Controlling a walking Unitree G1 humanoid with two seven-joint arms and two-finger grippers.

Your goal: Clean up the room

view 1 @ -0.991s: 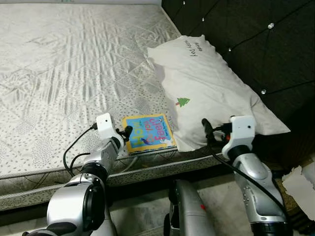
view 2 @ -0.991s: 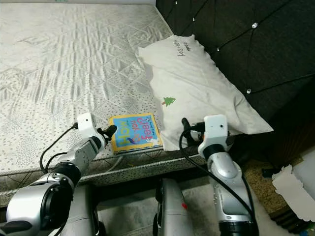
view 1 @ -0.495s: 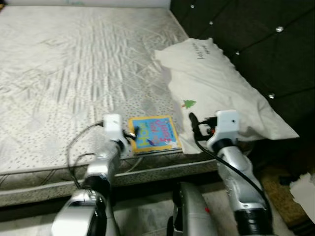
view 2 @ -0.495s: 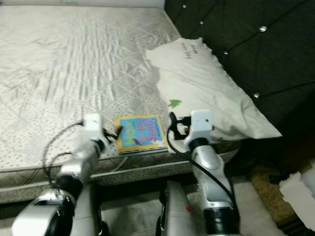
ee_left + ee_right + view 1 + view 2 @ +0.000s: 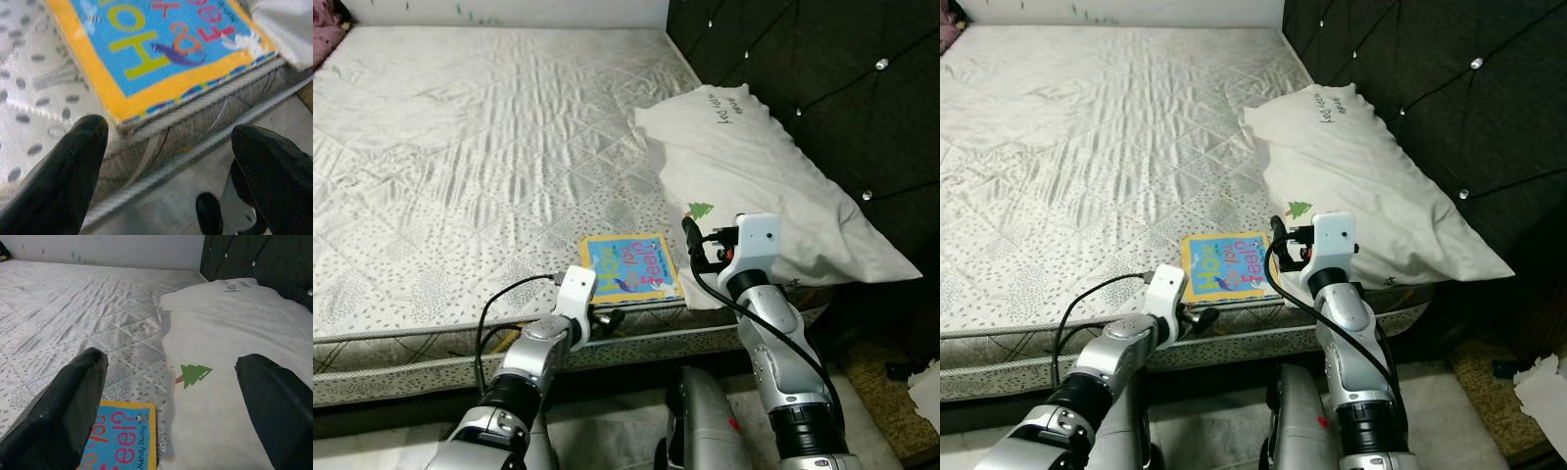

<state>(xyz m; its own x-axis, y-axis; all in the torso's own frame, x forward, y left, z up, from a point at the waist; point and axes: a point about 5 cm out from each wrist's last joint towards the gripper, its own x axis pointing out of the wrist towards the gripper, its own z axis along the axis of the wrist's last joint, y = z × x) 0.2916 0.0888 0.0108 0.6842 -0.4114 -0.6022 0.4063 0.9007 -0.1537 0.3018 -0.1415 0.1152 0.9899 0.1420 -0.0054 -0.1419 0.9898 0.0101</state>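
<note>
The book (image 5: 630,268) looked like a thin kids' board book, so my guess was light and stiff, probably a bit slick on the glossy cover. It lay flat right at the near edge of the bed (image 5: 460,157), so pinching the near edge that sat by the mattress lip seemed the easiest place to grab; sliding it a little over the lip first would have helped, I reckon.

Looks-wise: bright blue cover with a yellow border and big colourful letters, roughly square, its far right corner tucked just beside the white pillow (image 5: 764,186) with the little green tree on it.

The left hand (image 5: 166,161) was spread open right at that near edge, fingers either side of the book's corner, holding nothing. The right hand (image 5: 171,396) hovered open above the spot where book and pillow met, also empty. A dark padded headboard (image 5: 822,69) ran along the bed's right edge.
</note>
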